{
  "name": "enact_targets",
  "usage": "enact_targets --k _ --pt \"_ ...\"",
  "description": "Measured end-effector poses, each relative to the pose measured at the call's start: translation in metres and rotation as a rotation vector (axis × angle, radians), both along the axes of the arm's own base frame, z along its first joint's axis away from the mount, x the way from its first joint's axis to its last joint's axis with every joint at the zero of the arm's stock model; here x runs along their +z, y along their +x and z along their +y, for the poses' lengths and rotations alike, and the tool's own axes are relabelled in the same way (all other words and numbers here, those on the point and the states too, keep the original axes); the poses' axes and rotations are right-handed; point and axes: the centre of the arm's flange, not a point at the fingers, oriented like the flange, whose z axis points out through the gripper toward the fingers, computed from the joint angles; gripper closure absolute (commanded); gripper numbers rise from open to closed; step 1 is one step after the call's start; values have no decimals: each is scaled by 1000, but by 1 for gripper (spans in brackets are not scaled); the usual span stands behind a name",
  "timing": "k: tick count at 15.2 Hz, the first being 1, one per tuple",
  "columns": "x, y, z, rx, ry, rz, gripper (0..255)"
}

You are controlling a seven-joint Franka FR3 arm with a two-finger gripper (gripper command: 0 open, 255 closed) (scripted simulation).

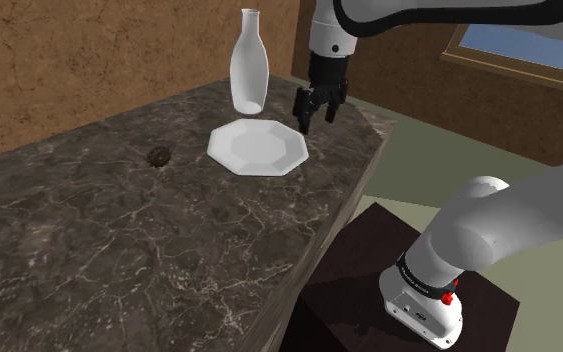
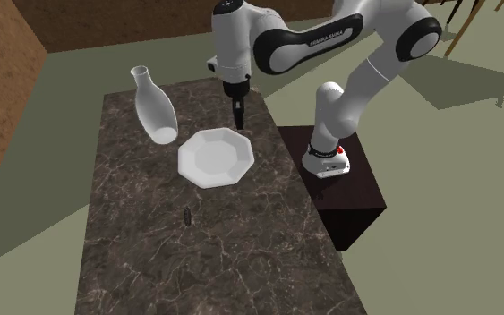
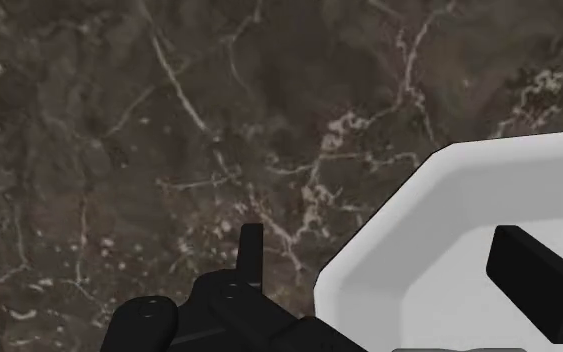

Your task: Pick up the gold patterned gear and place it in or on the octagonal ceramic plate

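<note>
Gripper (image 1: 314, 118) held over the white octagonal plate's (image 1: 259, 147) rim, fingers spread apart, nothing between them.
The dark gear (image 1: 159, 155) is seen lying on the marble counter (image 1: 119, 235), well apart from the plate.

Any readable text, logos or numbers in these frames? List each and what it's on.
"FRANKA EMIKA": white lettering on the arm, on its black forearm section, second exterior view; barely legible.
White lettering on the dark band around the arm's lower link, shoulder view: too small to read.
No text on the plate, bottle, gear or counter.
</note>
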Motion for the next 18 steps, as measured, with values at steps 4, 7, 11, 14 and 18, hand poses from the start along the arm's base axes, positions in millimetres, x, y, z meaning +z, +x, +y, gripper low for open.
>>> enact_targets --k 4,7,11,14,18 --pt "2 24 45 12 2 -7 0" --pt "0 38 79 20 3 -11 0" --pt "1 61 131 32 5 -17 0" --pt "0 75 165 41 6 -21 0" --pt "2 95 215 54 9 -27 0"
